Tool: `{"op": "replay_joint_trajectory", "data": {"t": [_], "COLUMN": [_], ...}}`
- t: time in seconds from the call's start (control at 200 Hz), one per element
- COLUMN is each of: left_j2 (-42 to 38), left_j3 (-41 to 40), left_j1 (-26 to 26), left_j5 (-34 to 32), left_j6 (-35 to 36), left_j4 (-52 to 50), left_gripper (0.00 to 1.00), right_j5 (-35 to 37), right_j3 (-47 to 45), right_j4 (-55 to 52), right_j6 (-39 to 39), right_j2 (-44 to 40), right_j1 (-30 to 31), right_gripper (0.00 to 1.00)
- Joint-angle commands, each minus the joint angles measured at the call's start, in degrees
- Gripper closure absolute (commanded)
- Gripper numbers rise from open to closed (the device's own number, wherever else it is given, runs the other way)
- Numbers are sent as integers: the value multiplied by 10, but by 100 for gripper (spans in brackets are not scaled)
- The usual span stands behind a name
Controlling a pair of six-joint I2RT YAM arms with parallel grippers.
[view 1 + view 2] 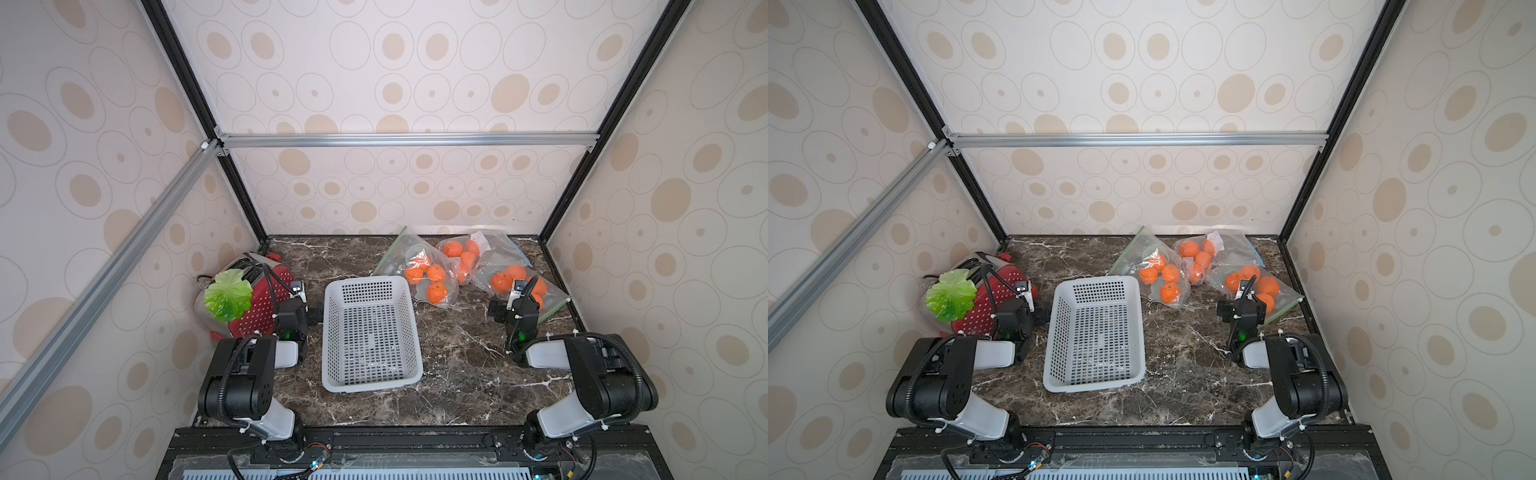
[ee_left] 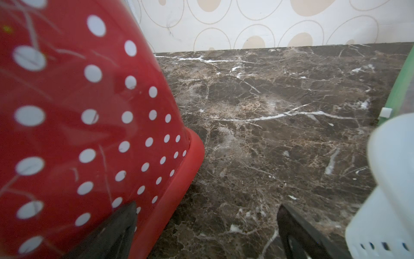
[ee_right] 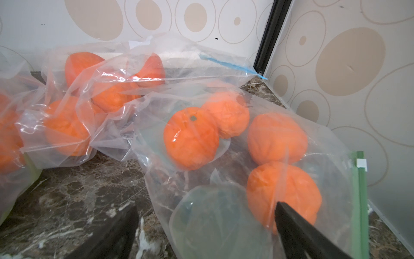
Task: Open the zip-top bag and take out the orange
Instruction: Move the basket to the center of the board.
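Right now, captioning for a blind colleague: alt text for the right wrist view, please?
A clear zip-top bag with a green seal holds four oranges on the marble table, in front of the open right gripper. Behind it lie more bags of oranges, one with a blue seal.

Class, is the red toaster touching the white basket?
Apart: the left wrist view shows bare marble table between the red toaster and the white basket.
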Motion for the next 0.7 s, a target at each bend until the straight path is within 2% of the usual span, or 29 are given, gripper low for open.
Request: {"op": "replay_joint_trajectory", "data": {"t": [0.0,0.446,0.501,0.566,0.636,0.696], "left_j2": [-6,-14,-69,-153,-234,-276], "left_j3": [8,-1,5,30,49,66], "left_j1": [2,1,-6,-10,-10,-10], "left_j5": [-16,-11,-17,-42,-93,-106], "left_j6": [0,5,12,1,-76,-124], "left_j4": [16,37,-25,-129,-208,-266], "left_gripper": [1,1,1,1,1,1], "right_j5": [1,0,3,-4,21,34], "right_j3": [-4,-5,-6,9,37,58], "right_j4": [1,3,5,-67,-156,-207], "right_j6": [-5,-3,-10,-24,-39,-11], "right_j2": [5,5,-5,-54,-118,-165], "right_j1": [-1,-1,2,11,33,43], "right_gripper": [1,2,2,1,0,0]}}
